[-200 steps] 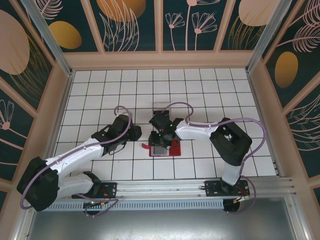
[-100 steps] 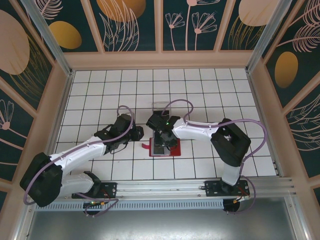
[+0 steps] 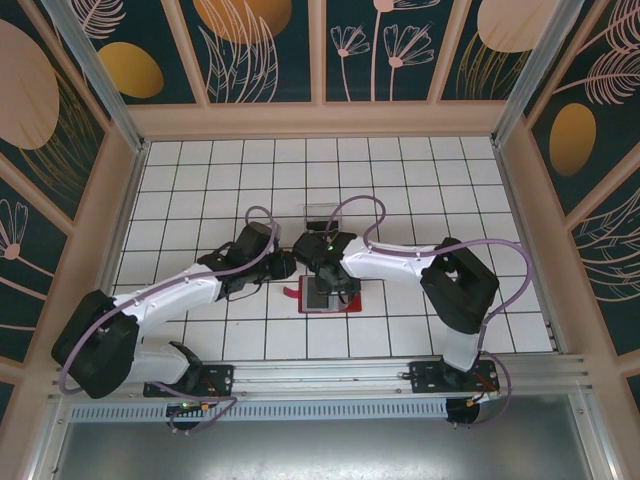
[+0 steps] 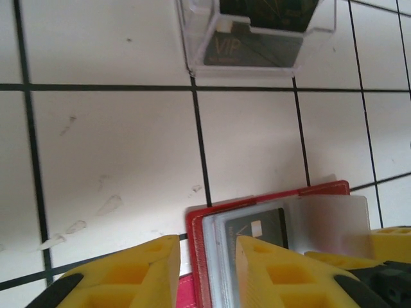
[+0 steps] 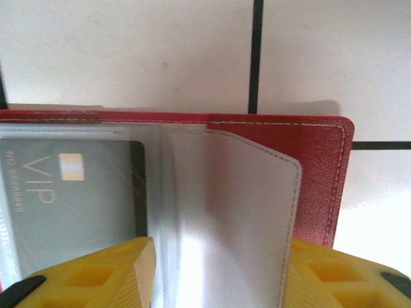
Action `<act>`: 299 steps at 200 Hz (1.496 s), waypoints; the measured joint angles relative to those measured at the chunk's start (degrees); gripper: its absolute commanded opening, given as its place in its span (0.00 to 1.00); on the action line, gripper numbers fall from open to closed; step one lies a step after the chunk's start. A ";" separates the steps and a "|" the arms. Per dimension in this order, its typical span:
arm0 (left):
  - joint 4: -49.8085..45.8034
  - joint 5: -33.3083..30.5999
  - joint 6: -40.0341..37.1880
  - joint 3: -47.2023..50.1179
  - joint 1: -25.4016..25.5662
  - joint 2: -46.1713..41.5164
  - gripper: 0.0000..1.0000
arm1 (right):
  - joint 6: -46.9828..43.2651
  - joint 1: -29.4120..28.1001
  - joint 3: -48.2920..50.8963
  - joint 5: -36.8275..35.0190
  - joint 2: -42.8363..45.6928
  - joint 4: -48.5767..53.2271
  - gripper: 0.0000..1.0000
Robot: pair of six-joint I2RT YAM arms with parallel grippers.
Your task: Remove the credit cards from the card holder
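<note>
The red card holder (image 3: pixel 349 298) lies open on the white tiled table, its grey lining and clear sleeves facing up. A grey VIP credit card (image 5: pixel 70 192) sits inside the left sleeve, and a loose clear sleeve page (image 5: pixel 225 218) stands between my right gripper's open jaws. My right gripper (image 3: pixel 326 282) (image 5: pixel 218 276) hovers directly over the holder (image 5: pixel 321 173). My left gripper (image 3: pixel 283 267) (image 4: pixel 207 269) is open at the holder's left edge (image 4: pixel 196 231), its jaws straddling that edge, one over the sleeved card (image 4: pixel 260 228).
A small clear plastic box (image 3: pixel 322 213) (image 4: pixel 257 38) stands just beyond the holder with another dark VIP card (image 4: pixel 253 51) in it. Painted walls enclose the table (image 3: pixel 200 180) on three sides.
My left gripper has moved right, up to the holder's left edge. My right gripper has shifted slightly right and settled over the open holder.
</note>
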State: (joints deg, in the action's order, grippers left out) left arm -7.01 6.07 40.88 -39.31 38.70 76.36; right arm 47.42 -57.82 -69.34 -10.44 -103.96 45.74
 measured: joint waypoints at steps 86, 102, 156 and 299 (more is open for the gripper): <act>-2.86 1.60 -0.55 -4.52 8.70 9.88 0.23 | 1.46 4.92 10.01 1.11 6.84 -2.12 0.48; -3.69 1.27 -0.28 -4.52 8.68 10.27 0.22 | 1.60 5.25 10.40 1.55 8.70 -3.06 0.47; -3.91 1.42 0.09 -4.39 8.68 12.31 0.21 | 2.27 6.99 14.21 9.51 15.15 -14.27 0.43; -3.89 1.68 0.74 -3.80 8.68 13.84 0.18 | 4.00 11.23 23.23 29.79 13.57 -38.80 0.29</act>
State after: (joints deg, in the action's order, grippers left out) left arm -10.90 7.75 41.63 -43.11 47.37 90.19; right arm 51.42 -46.59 -46.11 19.35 -90.39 6.94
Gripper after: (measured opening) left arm 0.176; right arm 0.296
